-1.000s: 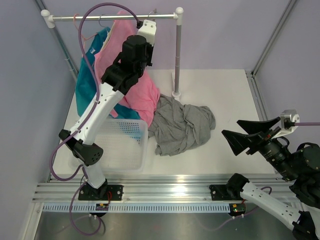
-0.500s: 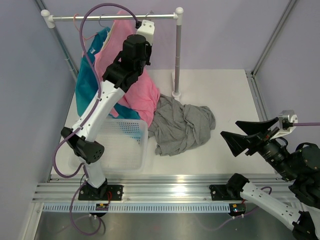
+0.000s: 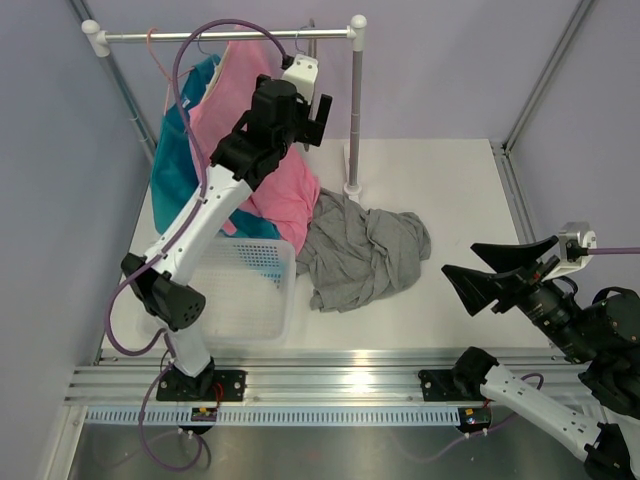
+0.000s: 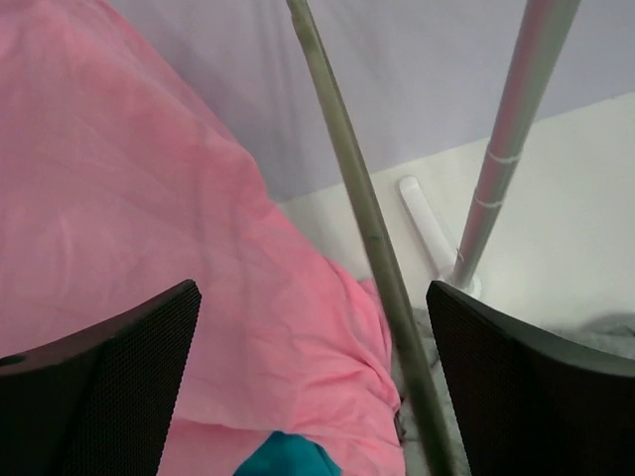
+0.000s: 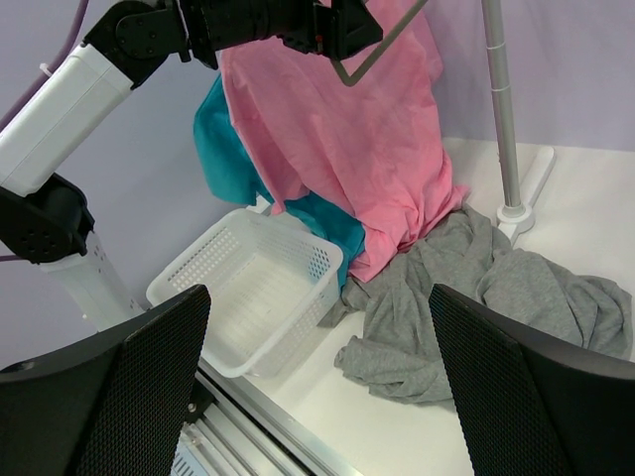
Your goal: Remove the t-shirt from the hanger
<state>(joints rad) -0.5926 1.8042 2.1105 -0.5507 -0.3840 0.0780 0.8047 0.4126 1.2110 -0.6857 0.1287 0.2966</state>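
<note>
Nearest you, your right gripper [image 3: 460,257] hovers wide open and empty by the table [image 3: 450,180] edge. One grey t-shirt [image 3: 365,250] lies crumpled mid-table, touching one white basket [image 3: 288,300] on its left, with open tabletop on its right. Farther back, your left gripper [image 4: 310,293] is spread wide with the one hanger [image 4: 362,213] passing ungripped between its fingers, beside one pink garment [image 3: 285,190] and one teal garment [image 3: 170,160].

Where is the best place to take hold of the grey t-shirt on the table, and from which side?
Probably a raised fold near the right edge of the grey t-shirt, pinched from above by the open right gripper. It lies crumpled on the table, so only its ridges stand up to grip, and that edge is away from the white basket and pink garment.
</note>
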